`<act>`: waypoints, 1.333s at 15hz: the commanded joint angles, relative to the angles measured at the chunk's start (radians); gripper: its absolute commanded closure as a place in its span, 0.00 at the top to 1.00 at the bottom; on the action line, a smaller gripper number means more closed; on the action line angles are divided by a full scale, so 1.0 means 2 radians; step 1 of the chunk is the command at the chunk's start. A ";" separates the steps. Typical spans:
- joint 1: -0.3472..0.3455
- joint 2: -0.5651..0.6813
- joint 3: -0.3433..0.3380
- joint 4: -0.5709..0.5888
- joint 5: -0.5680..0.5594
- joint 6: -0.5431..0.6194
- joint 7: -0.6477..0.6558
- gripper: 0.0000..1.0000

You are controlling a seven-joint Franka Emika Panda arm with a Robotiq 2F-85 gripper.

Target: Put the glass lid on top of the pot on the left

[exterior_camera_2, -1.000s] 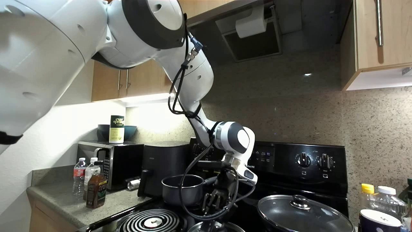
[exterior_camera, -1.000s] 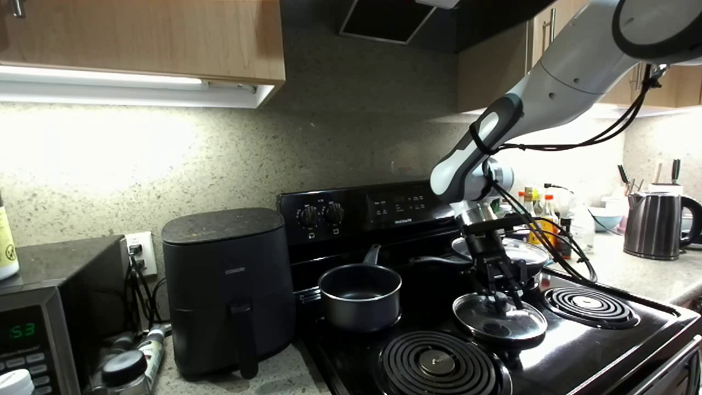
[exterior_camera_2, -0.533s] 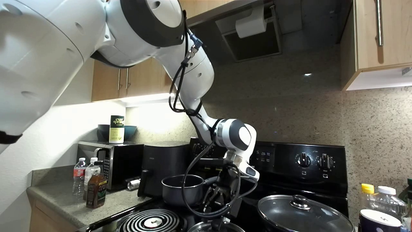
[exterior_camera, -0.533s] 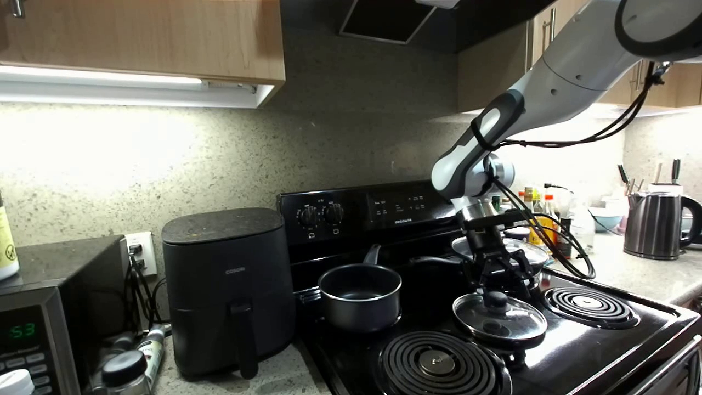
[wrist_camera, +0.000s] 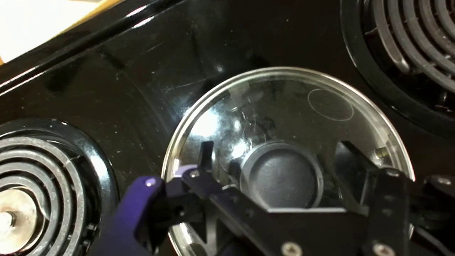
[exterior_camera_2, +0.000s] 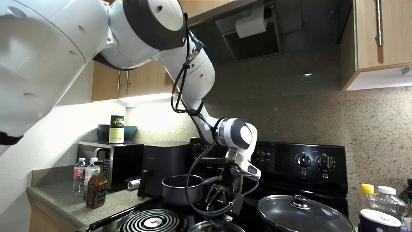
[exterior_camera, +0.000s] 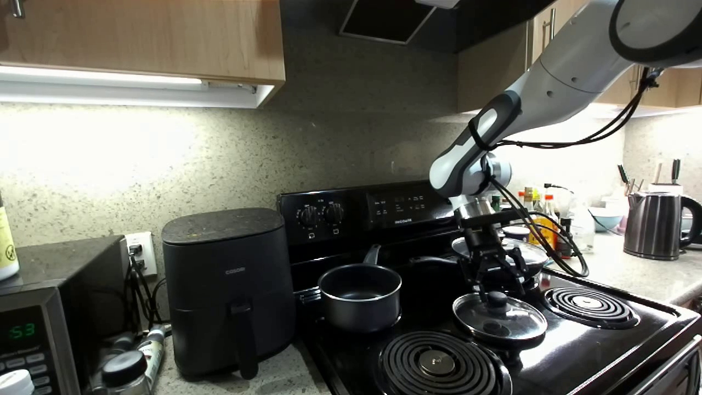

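The black two-fingered gripper (wrist_camera: 275, 151) has its jaws spread wide and grips nothing; in the wrist view its fingers (wrist_camera: 350, 163) show on either side of the round black knob (wrist_camera: 282, 179) of the clear, metal-rimmed, round glass lid (exterior_camera: 521, 321). The lid lies on the glossy black stove top (exterior_camera: 581, 351) among the coil burners (exterior_camera: 439, 362), well apart from the speckled grey counter (exterior_camera: 271, 376). In an exterior view one fingertip hangs just beside the knob; contact cannot be told.

The step in hand looks like the grasp. Done well, it calls for centring on the knob and coming low on its sides before squeezing, so the lid neither skids nor tips; a straight, level lift should follow.

The deep, round grey metal saucepan (exterior_camera: 359, 315), likely the goal, stands uncovered at the back of the stove top, near the counter edge by the matt black air fryer (exterior_camera: 219, 285). The visible part of its dark inside shows no food. Toward the opposite counter edge, a wide dark pan (exterior_camera_2: 266, 224) wears a silver-knobbed glass cover (exterior_camera_2: 276, 209), contents unclear. Between the black microwave (exterior_camera_2: 128, 164) and the counter's front edge, a dark-labelled plastic bottle (exterior_camera_2: 96, 191) holds brown liquid.
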State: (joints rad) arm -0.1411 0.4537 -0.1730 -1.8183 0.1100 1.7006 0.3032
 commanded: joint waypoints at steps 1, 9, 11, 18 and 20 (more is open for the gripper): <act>-0.006 0.017 0.002 0.017 0.007 -0.012 -0.004 0.56; -0.006 0.024 0.002 0.028 0.008 -0.021 -0.005 0.22; 0.000 0.005 0.003 0.015 0.005 -0.014 -0.001 0.22; 0.046 -0.076 0.020 -0.022 -0.016 -0.021 0.021 0.22; 0.062 -0.098 0.027 -0.027 -0.026 -0.030 0.032 0.22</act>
State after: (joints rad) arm -0.0512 0.3647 -0.1375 -1.8107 0.0979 1.6660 0.3226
